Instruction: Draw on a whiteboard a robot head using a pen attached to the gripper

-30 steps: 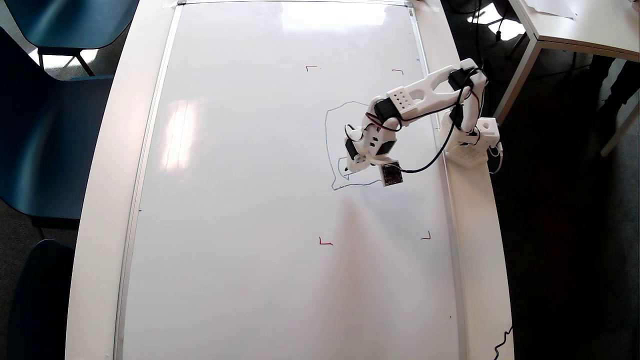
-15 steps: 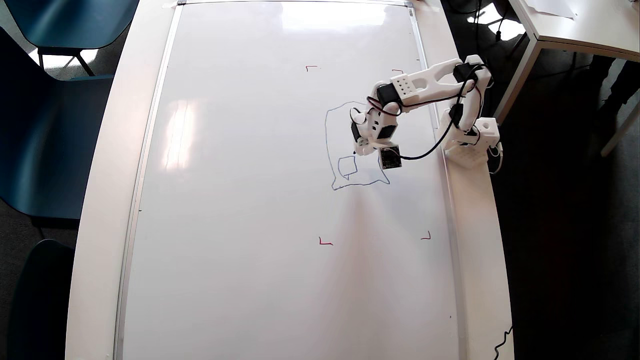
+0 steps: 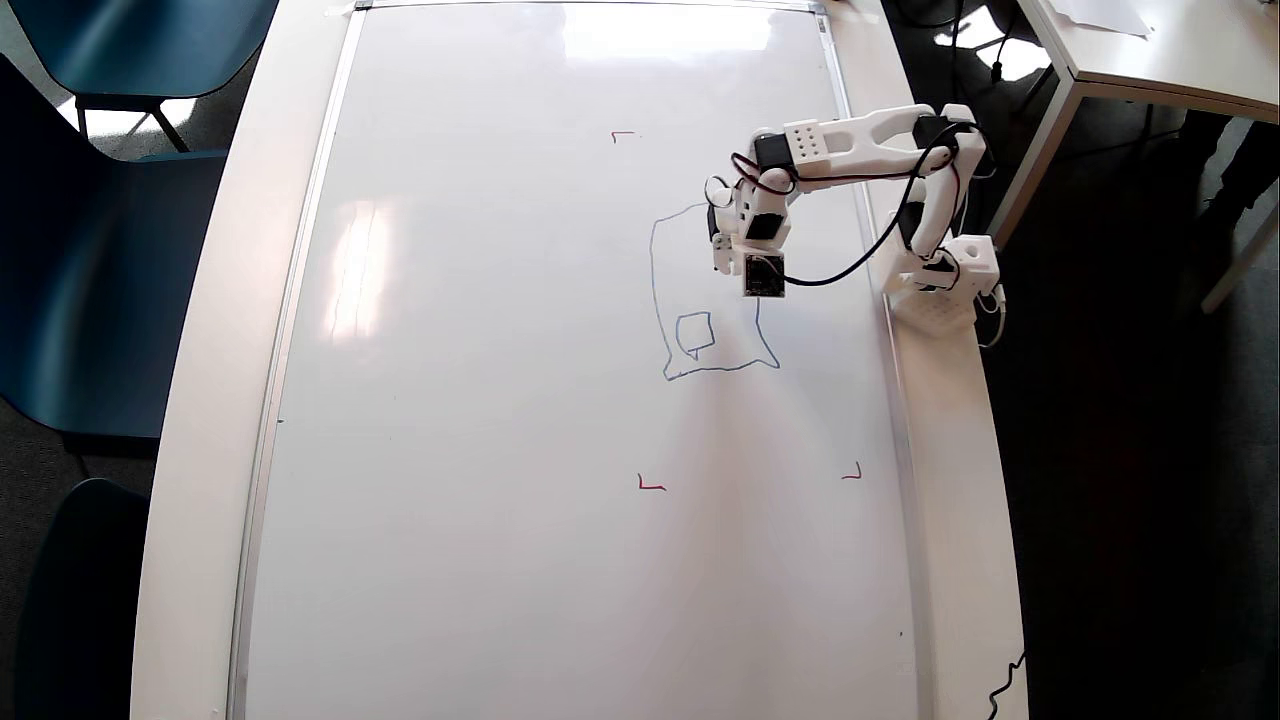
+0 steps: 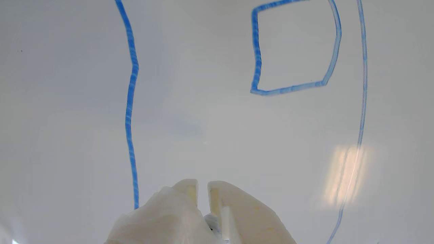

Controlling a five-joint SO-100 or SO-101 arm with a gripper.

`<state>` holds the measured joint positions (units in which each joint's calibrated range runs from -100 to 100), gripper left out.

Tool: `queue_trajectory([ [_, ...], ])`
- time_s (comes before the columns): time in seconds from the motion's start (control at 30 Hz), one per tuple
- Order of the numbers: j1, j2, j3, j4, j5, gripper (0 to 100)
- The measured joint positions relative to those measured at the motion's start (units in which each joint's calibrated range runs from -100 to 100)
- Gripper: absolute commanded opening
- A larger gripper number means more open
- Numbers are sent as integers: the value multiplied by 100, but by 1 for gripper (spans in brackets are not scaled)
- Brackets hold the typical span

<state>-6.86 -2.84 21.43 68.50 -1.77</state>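
Note:
The whiteboard [image 3: 500,400] fills the table in the overhead view and is the background of the wrist view [image 4: 67,152]. The robot head [image 3: 655,290] is a thin blue squarish outline with one small square [image 3: 695,335] inside. In the wrist view its lines show as a left stroke [image 4: 130,101], a small square [image 4: 256,51] and a faint right stroke [image 4: 362,101]. My gripper [image 3: 733,245] hangs over the outline's upper right part. In the wrist view the gripper [image 4: 202,186] has its jaws nearly together, with a narrow slit between them. A small grey piece shows low in the slit.
Red corner marks [image 3: 622,135] [image 3: 650,485] [image 3: 852,475] sit around the drawing. The arm's white base [image 3: 940,290] stands on the table rim at the board's right edge. Blue chairs [image 3: 100,250] stand to the left and another table [image 3: 1150,50] at the top right.

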Motion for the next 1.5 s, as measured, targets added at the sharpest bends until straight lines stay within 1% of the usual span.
queue_trajectory([
  [0.2, 264, 0, 0, -17, 0, 1],
  [0.43, 234, 237, -18, -329, 21, 1],
  [1.07, 241, 1220, -1197, -363, 21, 2],
  [1.5, 234, 1415, -1233, -515, 21, 2],
])
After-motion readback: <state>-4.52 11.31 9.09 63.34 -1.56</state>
